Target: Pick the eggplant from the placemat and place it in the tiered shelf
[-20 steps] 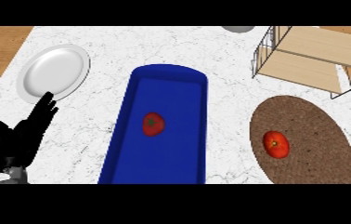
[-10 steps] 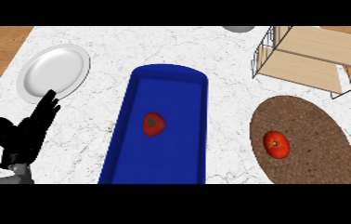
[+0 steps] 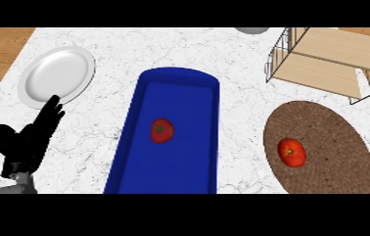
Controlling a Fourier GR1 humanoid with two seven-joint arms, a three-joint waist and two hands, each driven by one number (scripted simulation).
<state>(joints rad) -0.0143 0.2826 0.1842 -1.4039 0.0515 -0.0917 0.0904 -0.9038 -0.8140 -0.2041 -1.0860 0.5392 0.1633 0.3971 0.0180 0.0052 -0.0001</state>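
Left hand (image 3: 29,137) rests open at desk's left edge, fingers up; right hand not visible. Red round item (image 3: 291,152), tomato-like but the eggplant, lies on brown placemat (image 3: 325,132) near tiered shelf (image 3: 325,59). Risk: grabbing lookalike (image 3: 162,130) in blue tray (image 3: 173,166) instead.

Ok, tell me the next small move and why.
Probably bring the right hand in over the placemat: the red, tomato-like item sits there untouched, it is the eggplant, and only the left hand is in view, open at the left edge. The shelf stands just beyond.
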